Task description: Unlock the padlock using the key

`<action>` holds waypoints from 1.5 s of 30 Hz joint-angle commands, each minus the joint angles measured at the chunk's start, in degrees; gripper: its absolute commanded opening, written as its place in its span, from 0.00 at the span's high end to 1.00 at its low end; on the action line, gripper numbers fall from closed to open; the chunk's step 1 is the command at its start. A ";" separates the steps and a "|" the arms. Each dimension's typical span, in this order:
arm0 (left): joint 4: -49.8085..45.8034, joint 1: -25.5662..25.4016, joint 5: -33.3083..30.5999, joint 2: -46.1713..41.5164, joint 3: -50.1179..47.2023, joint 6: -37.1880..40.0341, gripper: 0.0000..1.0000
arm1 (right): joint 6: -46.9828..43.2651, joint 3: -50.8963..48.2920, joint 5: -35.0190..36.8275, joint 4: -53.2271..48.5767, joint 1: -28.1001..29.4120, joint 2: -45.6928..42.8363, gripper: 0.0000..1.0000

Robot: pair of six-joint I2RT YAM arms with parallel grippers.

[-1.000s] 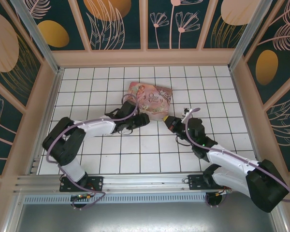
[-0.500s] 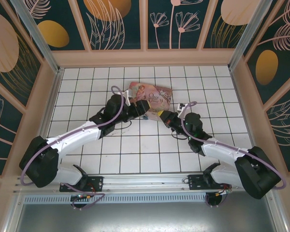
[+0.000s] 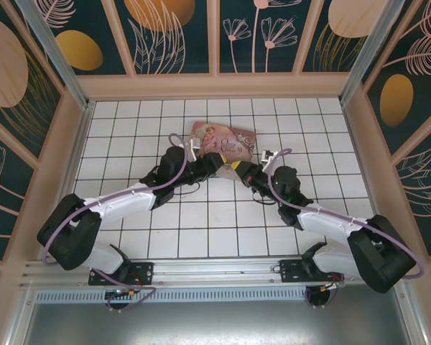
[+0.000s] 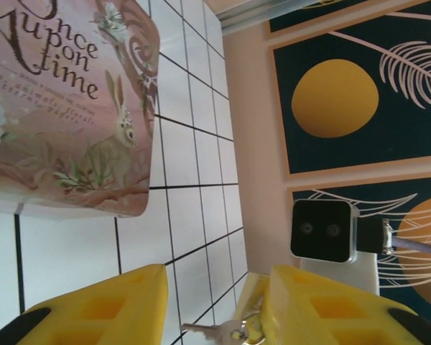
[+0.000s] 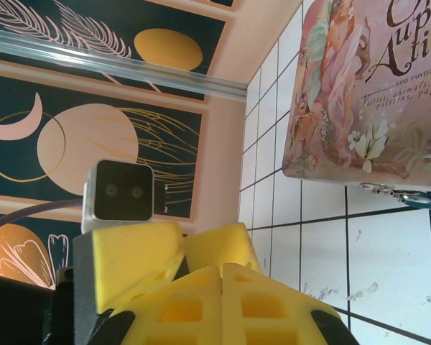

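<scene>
Top view: the left gripper (image 3: pixel 221 164) and right gripper (image 3: pixel 241 171) meet tip to tip over the middle of the tiled table (image 3: pixel 201 237), beside the pink tin (image 3: pixel 226 144).

Left wrist view: the jaws stand apart, released. The key (image 4: pixel 210 331) sits between the fingertips. It looks thin, stiff, light and slippery, and is best pinched flat across its head.

Right wrist view: the pincer is clenched, and what it holds cannot be told. The padlock (image 5: pixel 419 200), apparently, lies on the tiles against the tin's edge.

Bright, even, diffuse light from above; shadows on the white tiled table (image 3: pixel 201 237) are faint and soft. Wrist views blur slightly in the nearest foreground.
</scene>
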 commanded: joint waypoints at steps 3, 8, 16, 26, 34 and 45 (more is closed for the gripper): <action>5.15 -0.01 1.46 0.20 -1.07 -1.78 0.62 | 0.78 2.79 0.37 4.06 1.33 1.97 1.00; 6.12 0.01 1.65 0.28 -1.88 -2.22 0.69 | 0.63 3.53 0.73 4.16 2.17 3.03 1.00; 6.42 -0.06 1.03 0.11 -2.85 -2.32 0.89 | 0.53 3.25 1.62 3.90 2.91 3.46 1.00; 2.95 -0.07 -0.84 0.17 -1.12 1.68 1.00 | -5.49 6.08 5.91 -12.73 2.36 -1.06 0.34; -0.06 -0.05 -1.72 -1.89 -0.01 8.47 1.00 | -15.55 13.91 2.95 -33.11 -4.52 -2.39 0.01; -1.29 -0.07 3.58 -3.85 2.41 15.40 1.00 | -17.53 8.60 5.34 -19.59 -8.38 -6.67 0.01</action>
